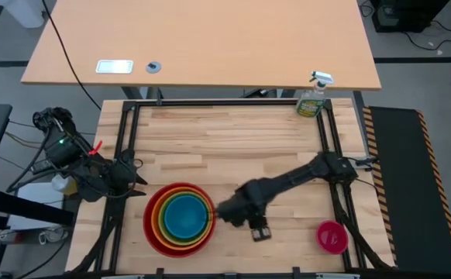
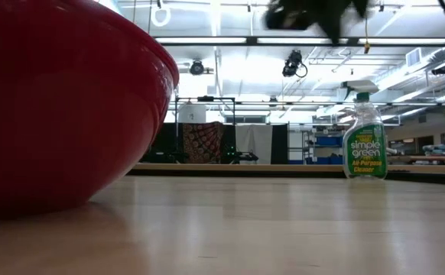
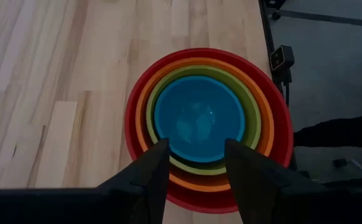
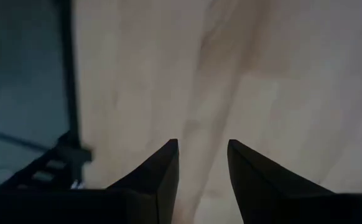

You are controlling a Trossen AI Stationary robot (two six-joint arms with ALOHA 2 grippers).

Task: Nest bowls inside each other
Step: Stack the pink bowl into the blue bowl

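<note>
Near the table's front edge, left of centre, stands a stack of bowls (image 1: 180, 218): a blue bowl (image 3: 198, 117) inside a lime green one, inside an orange one, inside the red bowl (image 2: 54, 107). The magenta bowl (image 1: 332, 236) sits alone on the table at the front right. My right gripper (image 1: 259, 231) hangs open over bare wood between the stack and the magenta bowl, its fingers (image 4: 162, 165) pointing down with nothing between them. My left gripper (image 3: 196, 149) waits open, raised at the table's left edge, looking down on the stack.
A green spray bottle (image 1: 312, 97) stands upright at the table's far right corner, also seen in the low view (image 2: 364, 137). A black frame (image 1: 132, 116) borders the table's sides. Bare wood fills the table's middle and far half.
</note>
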